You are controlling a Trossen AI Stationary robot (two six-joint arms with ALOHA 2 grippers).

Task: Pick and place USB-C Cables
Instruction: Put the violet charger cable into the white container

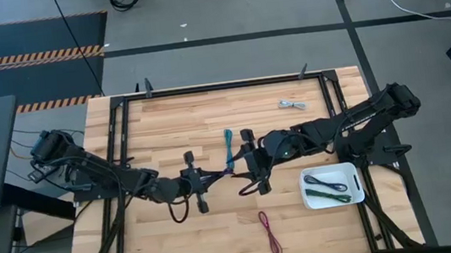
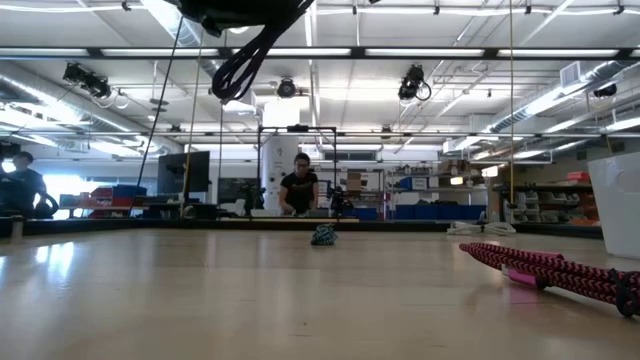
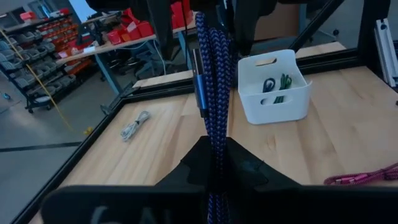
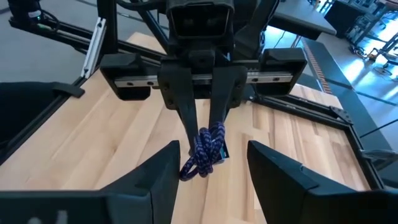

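Note:
My left gripper (image 1: 223,175) reaches in from the table's left at mid-table and is shut on the blue cable bundle (image 4: 205,152), which is lifted clear. My right gripper (image 4: 212,163) faces it from the right, open, with a finger on each side of the bundle's free end and not touching it. The teal cable (image 1: 229,146) lies on the table just beyond them. The maroon cable (image 1: 269,232) lies near the near edge, and the pale grey cable (image 1: 292,103) near the far edge. The dark and green cables lie in the white bin (image 1: 353,182). My left gripper (image 3: 214,158) pinches the blue cable bundle between its two fingers (image 4: 186,115), which come level from the table's left. The bundle (image 3: 214,81) runs along the fingers and sticks out past their tips toward my right gripper. It is lifted clear of the table, its looped end (image 4: 198,163) drooping a little.
The white bin (image 3: 249,106) stands on the table's right side, near the right arm. A dark metal frame (image 1: 123,121) borders the tabletop. Bare wood lies between the maroon cable (image 2: 560,270) and the bin. In the low view a person (image 2: 298,190) stands far behind the table.

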